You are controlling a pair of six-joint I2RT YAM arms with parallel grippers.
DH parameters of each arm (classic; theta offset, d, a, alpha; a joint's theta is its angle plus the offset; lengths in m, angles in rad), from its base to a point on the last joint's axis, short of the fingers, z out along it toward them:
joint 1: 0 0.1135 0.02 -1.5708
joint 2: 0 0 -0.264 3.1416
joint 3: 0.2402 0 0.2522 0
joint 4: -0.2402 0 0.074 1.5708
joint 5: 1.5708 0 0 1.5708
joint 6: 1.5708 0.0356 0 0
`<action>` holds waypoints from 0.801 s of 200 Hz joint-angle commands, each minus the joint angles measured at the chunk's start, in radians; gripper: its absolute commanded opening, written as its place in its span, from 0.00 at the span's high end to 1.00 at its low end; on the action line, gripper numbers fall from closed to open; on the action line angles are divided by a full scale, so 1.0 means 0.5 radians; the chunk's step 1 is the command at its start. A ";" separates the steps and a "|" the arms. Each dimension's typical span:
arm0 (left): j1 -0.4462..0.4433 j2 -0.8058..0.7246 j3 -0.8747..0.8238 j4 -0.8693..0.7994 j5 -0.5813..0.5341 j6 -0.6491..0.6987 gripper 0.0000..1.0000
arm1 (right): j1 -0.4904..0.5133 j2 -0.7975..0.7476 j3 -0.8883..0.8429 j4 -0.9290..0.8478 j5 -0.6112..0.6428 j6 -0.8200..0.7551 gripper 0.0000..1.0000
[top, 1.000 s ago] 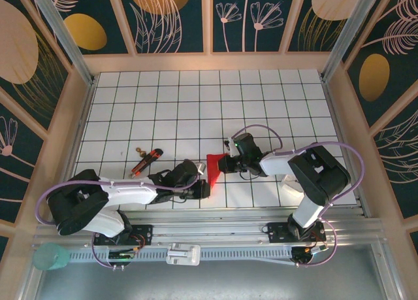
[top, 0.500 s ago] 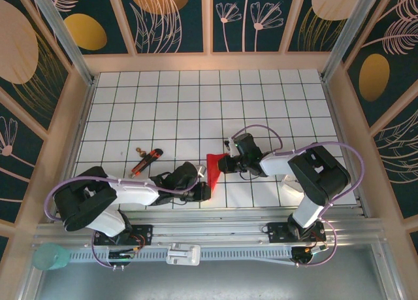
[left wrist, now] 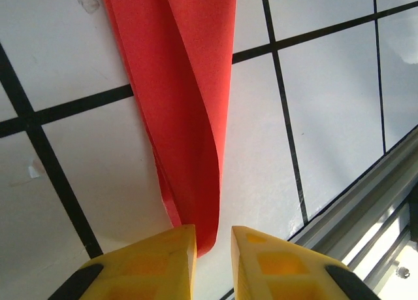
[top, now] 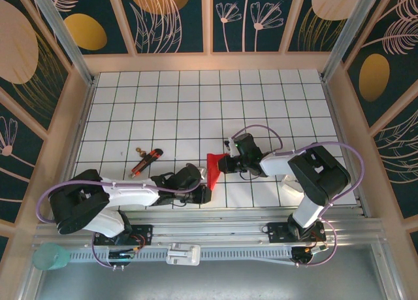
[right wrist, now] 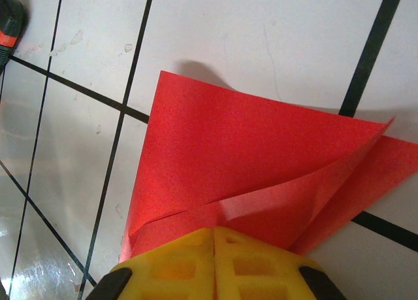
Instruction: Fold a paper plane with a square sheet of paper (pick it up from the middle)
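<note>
1. White gridded table (top: 196,104) starts at a metal rail (top: 215,229) on the near edge, with a teal cup (top: 49,255) at the near left corner.
2. Just beyond the rail, the left claw (left wrist: 213,238) lies low over the tiles. Its 2 yellow fingers stand slightly apart, and the near tip of the paper (left wrist: 189,117) lies in the gap, released rather than pinched.
3. That red paper rests on the near tiles between the 2 claws, a narrow creased shape of layered flaps.
4. At its right edge the right claw (right wrist: 214,234) is clenched, fingers pressed together on the paper, where 1 flap lifts off the layer below.
5. Judging by this, the early folds are made. The shape looks loose and is not yet a flat pointed dart, so firmer creases and the wing folds seem left to do.
6. Left of the paper lies a red-and-black pen-like tool (top: 147,161), with small brown bits (top: 139,150) just beyond it.
7. Farthest off stand wood-framed walls (top: 176,12), painted dark with pale leaves and gold ovals.
</note>
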 commanded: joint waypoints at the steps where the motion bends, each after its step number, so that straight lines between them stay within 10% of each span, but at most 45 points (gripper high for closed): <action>1: -0.014 0.007 0.064 -0.228 -0.117 0.053 0.76 | 0.007 0.089 -0.076 -0.132 0.108 -0.010 0.92; 160: -0.035 0.048 0.156 -0.358 -0.197 0.173 0.88 | 0.007 0.103 -0.072 -0.123 0.096 -0.010 0.92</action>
